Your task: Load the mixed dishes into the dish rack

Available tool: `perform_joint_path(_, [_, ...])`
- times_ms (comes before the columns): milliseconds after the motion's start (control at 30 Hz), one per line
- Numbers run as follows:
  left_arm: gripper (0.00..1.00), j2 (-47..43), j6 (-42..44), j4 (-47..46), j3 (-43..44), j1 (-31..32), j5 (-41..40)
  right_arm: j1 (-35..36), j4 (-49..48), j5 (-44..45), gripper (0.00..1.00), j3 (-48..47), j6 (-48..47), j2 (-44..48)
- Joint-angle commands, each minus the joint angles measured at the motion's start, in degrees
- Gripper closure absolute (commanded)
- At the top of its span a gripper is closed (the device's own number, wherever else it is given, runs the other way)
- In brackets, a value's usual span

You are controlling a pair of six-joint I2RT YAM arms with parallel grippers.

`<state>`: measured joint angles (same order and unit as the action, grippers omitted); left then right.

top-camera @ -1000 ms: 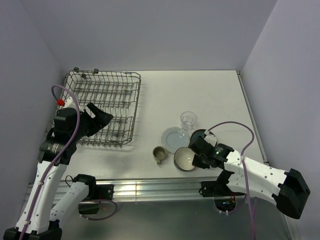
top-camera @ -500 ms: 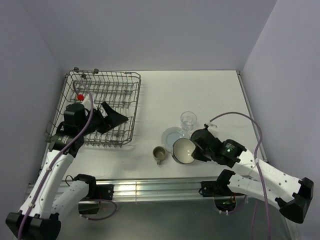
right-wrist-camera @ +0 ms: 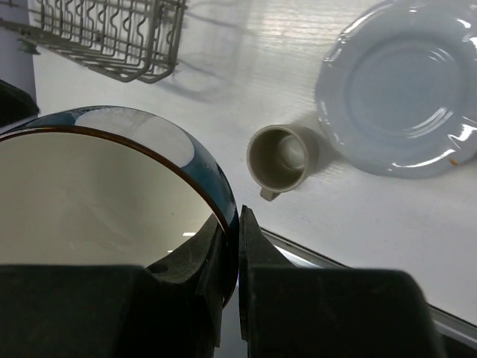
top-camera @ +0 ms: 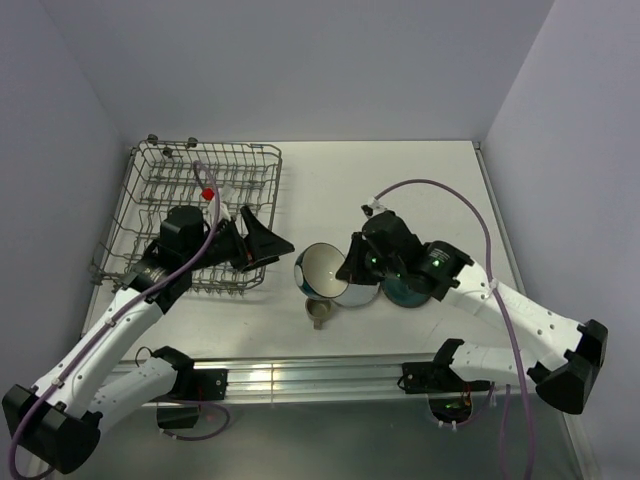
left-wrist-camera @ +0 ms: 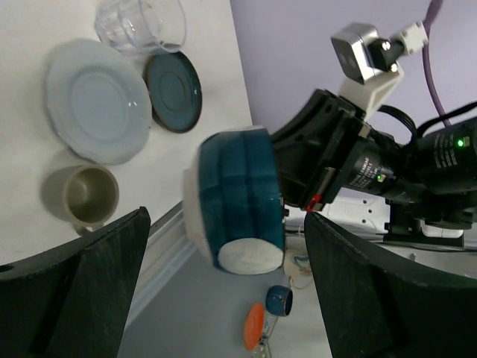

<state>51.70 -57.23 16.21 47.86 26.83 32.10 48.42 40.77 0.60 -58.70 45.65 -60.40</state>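
My right gripper (top-camera: 345,272) is shut on the rim of the cream-inside bowl (top-camera: 320,272) and holds it tilted above the table, mouth facing up and to the right. In the right wrist view the fingers (right-wrist-camera: 253,253) pinch the bowl's rim (right-wrist-camera: 97,194). My left gripper (top-camera: 275,250) is open beside the dish rack (top-camera: 200,190), pointing at the bowl (left-wrist-camera: 235,201), apart from it. The olive mug (top-camera: 319,312) stands below the bowl. The pale blue plate (left-wrist-camera: 97,101), dark teal plate (left-wrist-camera: 173,91) and glass tumbler (left-wrist-camera: 140,22) lie on the table; my right arm hides the tumbler in the top view.
The dish rack's near right corner (right-wrist-camera: 112,33) is close to the left of the bowl. The metal rail of the table's front edge (top-camera: 300,378) runs just beyond the mug. Walls close in the table at the back and both sides.
My right gripper has lifted the bowl off the table, tilted it and carried it left. My left arm has swung right from over the rack toward the bowl.
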Motion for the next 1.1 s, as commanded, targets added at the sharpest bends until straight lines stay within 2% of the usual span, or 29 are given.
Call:
perform_joint_path(0, [0.09, 0.4, -4.0, -4.8, -0.7, 2.2, -0.3, -0.7, -8.0, -5.6, 1.00, -4.6, -1.6, -1.9])
perform_joint_path(433, [0.07, 1.8, -5.7, -8.1, -3.0, 4.2, 0.8, -4.7, -11.2, -11.0, 1.00, -6.3, -2.9, -4.5])
perform_joint_path(1067, [0.08, 3.0, -11.8, -20.8, -6.5, 4.8, 5.9, -7.0, -15.9, -15.2, 1.00, -4.8, -2.6, -7.6])
